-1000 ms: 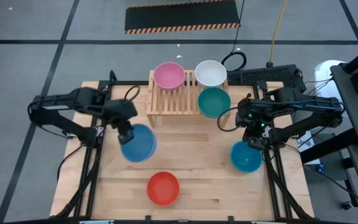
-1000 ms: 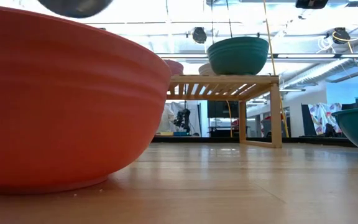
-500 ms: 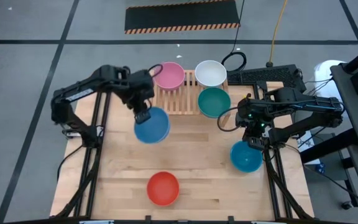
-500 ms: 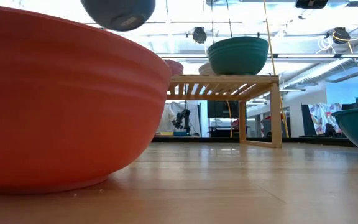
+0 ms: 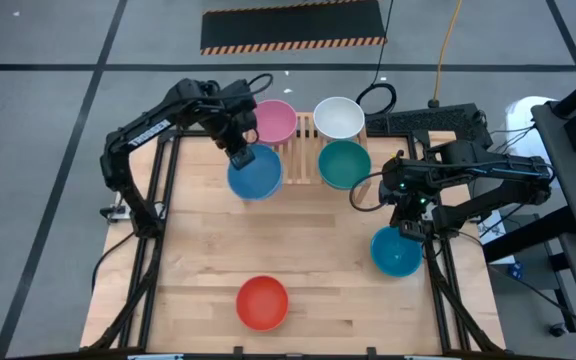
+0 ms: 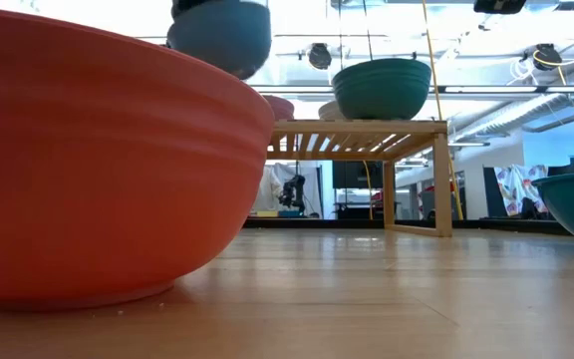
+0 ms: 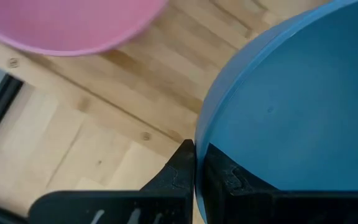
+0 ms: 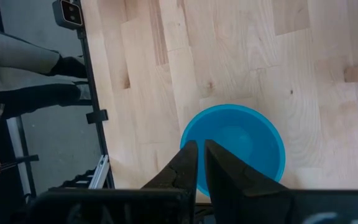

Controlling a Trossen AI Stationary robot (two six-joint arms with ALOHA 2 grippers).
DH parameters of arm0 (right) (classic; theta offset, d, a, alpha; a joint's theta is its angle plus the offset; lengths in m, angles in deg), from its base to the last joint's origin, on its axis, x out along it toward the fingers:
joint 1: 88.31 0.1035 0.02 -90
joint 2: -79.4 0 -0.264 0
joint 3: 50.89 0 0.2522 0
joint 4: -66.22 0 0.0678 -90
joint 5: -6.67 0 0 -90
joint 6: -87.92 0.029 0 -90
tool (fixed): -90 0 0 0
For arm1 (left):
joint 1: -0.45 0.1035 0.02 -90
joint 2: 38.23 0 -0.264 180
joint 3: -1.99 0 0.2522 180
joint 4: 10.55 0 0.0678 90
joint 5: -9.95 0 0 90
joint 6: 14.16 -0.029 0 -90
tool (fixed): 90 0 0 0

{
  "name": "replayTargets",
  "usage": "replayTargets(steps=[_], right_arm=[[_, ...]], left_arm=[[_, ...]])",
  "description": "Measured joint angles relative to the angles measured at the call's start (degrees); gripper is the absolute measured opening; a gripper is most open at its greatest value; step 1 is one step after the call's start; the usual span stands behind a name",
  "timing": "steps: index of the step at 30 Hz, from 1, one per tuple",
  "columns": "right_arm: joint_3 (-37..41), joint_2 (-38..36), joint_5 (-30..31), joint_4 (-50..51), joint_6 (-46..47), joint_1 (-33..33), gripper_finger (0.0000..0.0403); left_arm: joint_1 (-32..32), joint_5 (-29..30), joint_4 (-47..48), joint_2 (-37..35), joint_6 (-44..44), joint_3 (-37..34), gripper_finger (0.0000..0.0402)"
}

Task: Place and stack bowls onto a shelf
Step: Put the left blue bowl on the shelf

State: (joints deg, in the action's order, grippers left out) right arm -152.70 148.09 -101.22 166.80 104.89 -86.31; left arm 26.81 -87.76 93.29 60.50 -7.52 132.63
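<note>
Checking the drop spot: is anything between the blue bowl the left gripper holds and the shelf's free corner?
Nothing visible. The left gripper holds the blue bowl over the shelf's free front corner; the pink bowl sits behind it.

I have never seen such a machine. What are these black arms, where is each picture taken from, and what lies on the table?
These are two robot arms at a wooden table, each ending in a two-finger tool. One picture looks straight down, one looks level across the tabletop, and two come from cameras on the wrists.

The left tool is shut on the rim of a blue bowl, held in the air by the front left part of a low slatted shelf. On the shelf stand a pink bowl, a white bowl and a green bowl.

The right tool is above a lighter blue bowl on the table; its fingers are nearly together and hold nothing. A red bowl sits near the front edge.
</note>
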Motion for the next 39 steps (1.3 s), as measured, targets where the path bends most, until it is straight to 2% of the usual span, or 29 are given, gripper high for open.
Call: replayTargets(steps=[13,22,33,39], right_arm=[[0.0,0.0,0.0,-0.9,-0.2,0.0,0.0025],[0.0,0.0,0.0,-1.8,-0.2,0.0,0.0025],[0.0,0.0,0.0,-1.9,-0.1,0.0,0.0025],[0.0,0.0,0.0,-2.0,-0.2,0.0,0.0025]], left_arm=[[5.5,0.2,-0.1,4.8,-0.9,0.0,0.0009],[5.5,0.2,0.0,7.6,-3.3,0.0,0.0009],[5.5,1.9,-0.2,7.8,-6.7,0.0,0.0009],[5.5,5.3,-0.2,7.8,-8.5,0.0,0.0036]])
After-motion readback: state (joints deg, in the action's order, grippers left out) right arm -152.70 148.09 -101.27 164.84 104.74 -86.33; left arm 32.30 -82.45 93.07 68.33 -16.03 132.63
